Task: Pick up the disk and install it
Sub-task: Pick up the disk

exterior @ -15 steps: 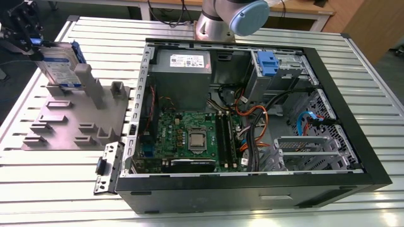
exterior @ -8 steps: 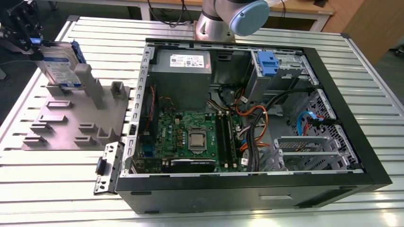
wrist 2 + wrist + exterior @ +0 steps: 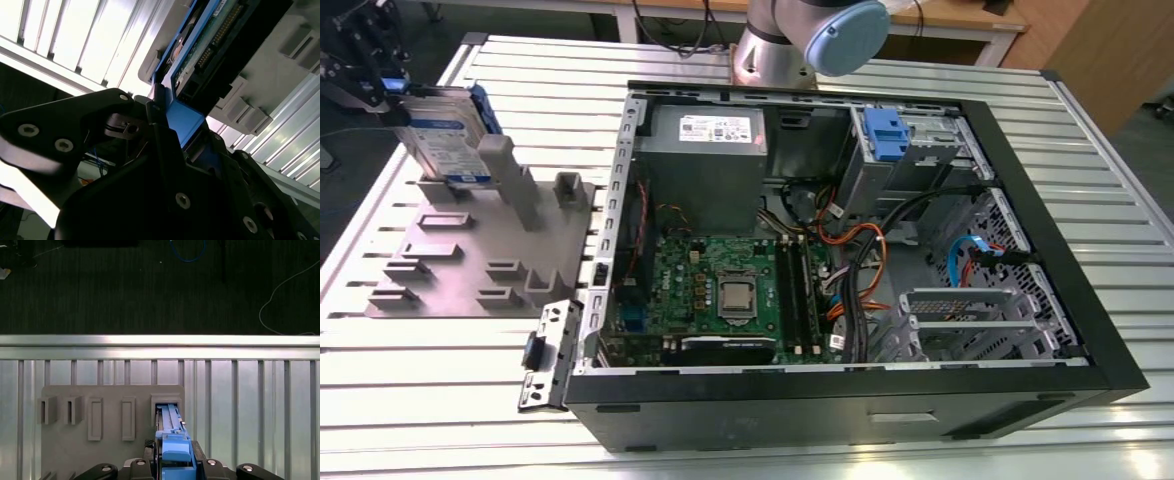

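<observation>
Pickup in hand: in the second wrist view the gripper (image 3: 175, 120) has its jaws closed on the blue-bracketed end of the disk (image 3: 210, 45), with one finger (image 3: 156, 107) pressed flat against the plastic. In the first wrist view the disk (image 3: 169, 417) stands on edge in the end slot of the grey fixture (image 3: 65, 450). Its lower edge appears seated between the slot walls, so the lift looks not yet made. In the exterior view, the gripper (image 3: 384, 88) and disk (image 3: 447, 135) sit at the far corner of the fixture (image 3: 454, 260), on the slatted table (image 3: 400, 400) at the exterior view's left. Well apart, towards the exterior view's right, lies the open computer case (image 3: 1081, 340), with a blue-latched drive bay (image 3: 887, 135) near the power supply (image 3: 707, 150). On this evidence, freeing the disk calls for a straight pull along the slot without twisting, and any carry calls for clearance over the case rim and the loose cables (image 3: 854, 250).
</observation>
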Motion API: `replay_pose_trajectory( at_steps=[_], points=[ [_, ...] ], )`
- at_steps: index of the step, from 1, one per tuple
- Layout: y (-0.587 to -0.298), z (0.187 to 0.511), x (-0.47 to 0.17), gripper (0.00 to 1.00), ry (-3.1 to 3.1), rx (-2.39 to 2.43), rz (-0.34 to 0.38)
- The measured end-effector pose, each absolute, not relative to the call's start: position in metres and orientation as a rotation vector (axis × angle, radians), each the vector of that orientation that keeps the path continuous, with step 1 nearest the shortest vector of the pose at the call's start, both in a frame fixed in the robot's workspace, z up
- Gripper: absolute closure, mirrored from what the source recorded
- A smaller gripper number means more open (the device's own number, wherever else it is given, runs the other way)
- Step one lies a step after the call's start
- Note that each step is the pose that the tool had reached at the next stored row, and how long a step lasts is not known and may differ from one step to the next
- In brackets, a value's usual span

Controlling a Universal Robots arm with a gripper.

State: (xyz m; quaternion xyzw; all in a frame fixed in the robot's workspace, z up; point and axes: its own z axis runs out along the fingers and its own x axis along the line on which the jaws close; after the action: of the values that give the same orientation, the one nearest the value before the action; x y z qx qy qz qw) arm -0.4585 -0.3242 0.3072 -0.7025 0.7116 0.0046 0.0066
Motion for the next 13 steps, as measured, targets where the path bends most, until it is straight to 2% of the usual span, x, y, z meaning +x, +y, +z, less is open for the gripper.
replay_pose_trajectory(
  at_steps=[13],
  points=[
    [-0.3242,0.3145,-0.4585,0.63,2.227,-2.198,0.015]
  ],
)
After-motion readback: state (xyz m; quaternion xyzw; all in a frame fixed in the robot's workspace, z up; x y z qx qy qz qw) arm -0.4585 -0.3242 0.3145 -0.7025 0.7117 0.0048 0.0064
